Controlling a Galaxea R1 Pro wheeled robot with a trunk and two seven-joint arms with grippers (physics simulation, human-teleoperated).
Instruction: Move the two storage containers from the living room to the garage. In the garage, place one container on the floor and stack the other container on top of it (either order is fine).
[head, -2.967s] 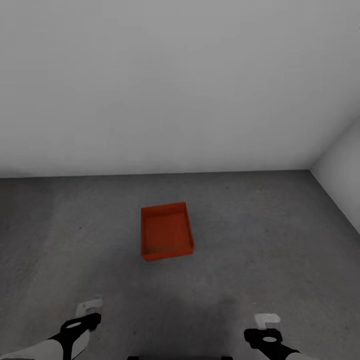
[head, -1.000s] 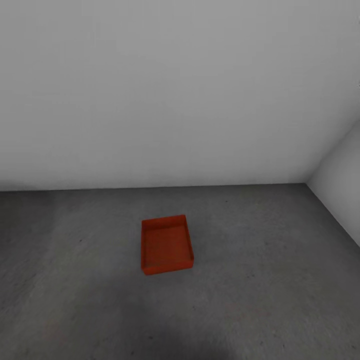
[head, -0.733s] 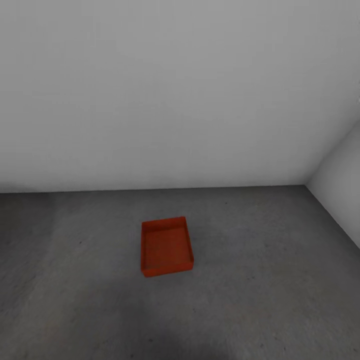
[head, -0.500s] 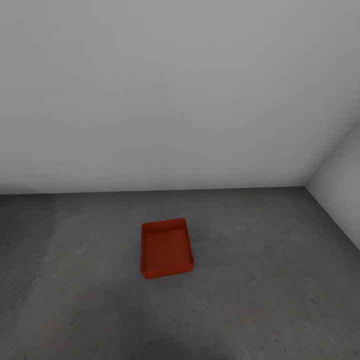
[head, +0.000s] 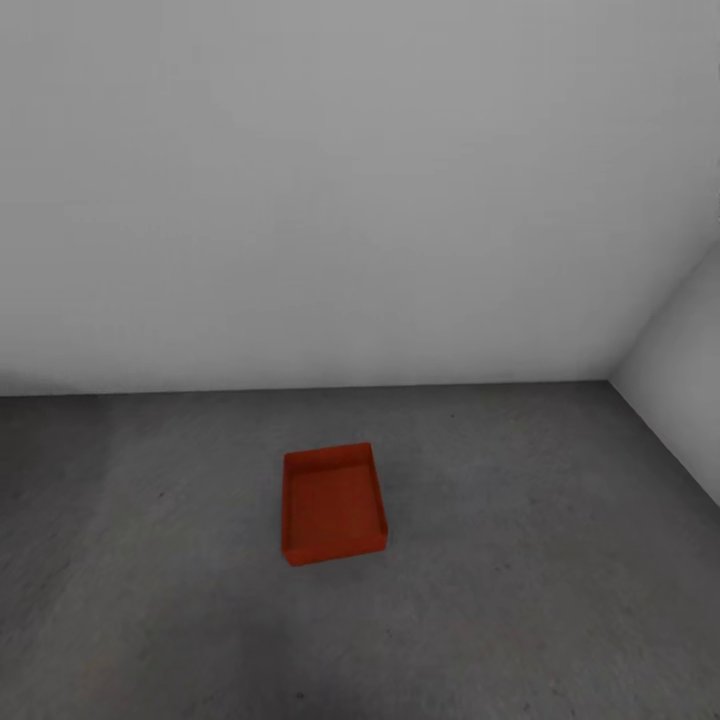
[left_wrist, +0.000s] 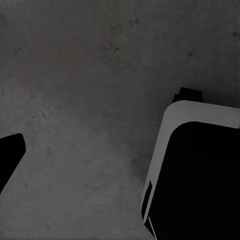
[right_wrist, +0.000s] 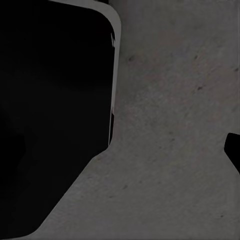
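One storage container (head: 333, 503) sits open-top and empty on the dark grey concrete floor (head: 540, 580) of the garage, near the middle of the head view, well apart from the light-grey back wall (head: 350, 180) and from the side wall (head: 685, 370) that meets it in the corner at the right. Going left to right: the left wrist view looks down on bare concrete, with a dark fingertip (left_wrist: 9, 155) at one edge and a white-edged black body part of the robot (left_wrist: 200, 170) at the other; whether the left claw is spread or pressed together cannot be told. The container lies between, resting flat with nothing stacked on it. The right wrist view likewise looks down on concrete, a black white-edged panel (right_wrist: 55, 100) at one side and a dark fingertip (right_wrist: 234, 150) at the other; the state of the right claw cannot be told, though nothing appears between the fingers. Judged from this layout, the first placement is done and the second container remains to be fetched. The next move calls for driving to the living room, collecting that container, and setting it squarely into or onto this one.
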